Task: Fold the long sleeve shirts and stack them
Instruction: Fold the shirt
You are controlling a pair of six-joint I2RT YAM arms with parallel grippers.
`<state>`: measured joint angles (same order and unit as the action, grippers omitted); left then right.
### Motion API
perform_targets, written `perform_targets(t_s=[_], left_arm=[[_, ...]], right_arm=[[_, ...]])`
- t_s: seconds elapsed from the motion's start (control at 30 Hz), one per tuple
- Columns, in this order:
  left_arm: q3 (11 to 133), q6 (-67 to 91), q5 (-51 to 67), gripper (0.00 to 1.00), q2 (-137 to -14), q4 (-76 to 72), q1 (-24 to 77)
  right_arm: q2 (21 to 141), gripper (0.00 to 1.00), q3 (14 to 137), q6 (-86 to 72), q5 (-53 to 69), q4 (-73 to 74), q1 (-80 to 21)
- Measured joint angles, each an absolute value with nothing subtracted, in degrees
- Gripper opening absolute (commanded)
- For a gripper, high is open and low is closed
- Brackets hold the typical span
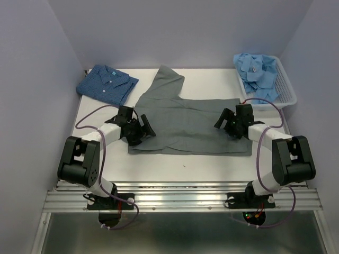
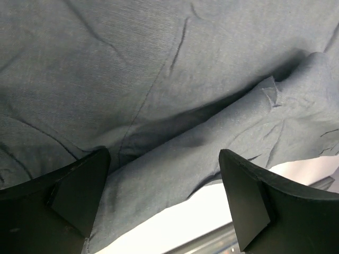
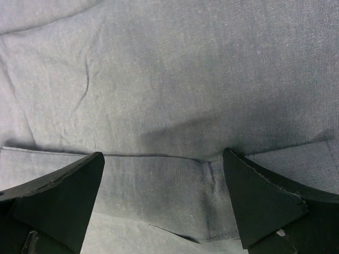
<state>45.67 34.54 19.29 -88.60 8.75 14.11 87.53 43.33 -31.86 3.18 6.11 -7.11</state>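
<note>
A plain dark grey long sleeve shirt (image 1: 185,119) lies spread flat in the middle of the table, one sleeve pointing to the back. My left gripper (image 1: 142,129) hovers open over its left edge. In the left wrist view a folded ridge of grey cloth (image 2: 212,137) runs between the spread fingers (image 2: 79,190) of the left gripper (image 2: 164,177). My right gripper (image 1: 229,124) is open over the shirt's right side. A hem band (image 3: 159,185) of the grey cloth lies between the jaws of the right gripper (image 3: 163,177). A dark blue patterned shirt (image 1: 107,83) sits folded at the back left.
A white slatted basket (image 1: 286,87) at the back right holds crumpled light blue shirts (image 1: 258,74). White table (image 1: 185,161) shows in front of the grey shirt. Walls close in on the left, right and back.
</note>
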Motion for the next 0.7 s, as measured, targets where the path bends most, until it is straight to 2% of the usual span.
perform_targets(t_s=[0.17, 0.33, 0.5, 0.7], left_arm=[[40.8, 37.6, 20.3, 0.98, -82.4, 14.7, 14.2], [42.7, 37.2, 16.8, 0.99, -79.7, 25.8, 15.2], [55.3, 35.2, 12.1, 0.99, -79.2, 33.6, 15.4], [75.7, 30.0, 4.7, 0.99, -85.4, 28.8, 15.4]], right_arm=[[82.4, 1.00, 40.0, -34.5, 3.9, 10.9, -7.1], [82.7, 1.00, 42.2, -32.5, 2.9, 16.4, -7.1], [84.1, 1.00, 46.9, -28.1, 2.1, 22.1, -7.1], [82.5, 1.00, 55.1, -24.6, -3.2, 21.7, -7.1]])
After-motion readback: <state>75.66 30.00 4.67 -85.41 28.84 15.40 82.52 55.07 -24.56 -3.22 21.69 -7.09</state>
